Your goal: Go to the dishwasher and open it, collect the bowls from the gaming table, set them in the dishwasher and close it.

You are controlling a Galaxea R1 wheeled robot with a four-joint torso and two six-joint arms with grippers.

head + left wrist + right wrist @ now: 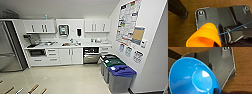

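left end effector (216, 43) holds orange bowl (204, 36), right end effector (216, 91) blue bowl (193, 77); light, stiff, slippery plastic, best pinched at rim.

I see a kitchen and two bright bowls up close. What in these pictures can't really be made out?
- Head view: dishwasher looks closed, but its dark upper panel is too small to read.
- Head view: wall posters, too blurred to read.
- Left wrist view: orange bowl, cut off by the picture edge; what grips it is hidden.
- Right wrist view: blue bowl, also cut off; the grip is hidden.
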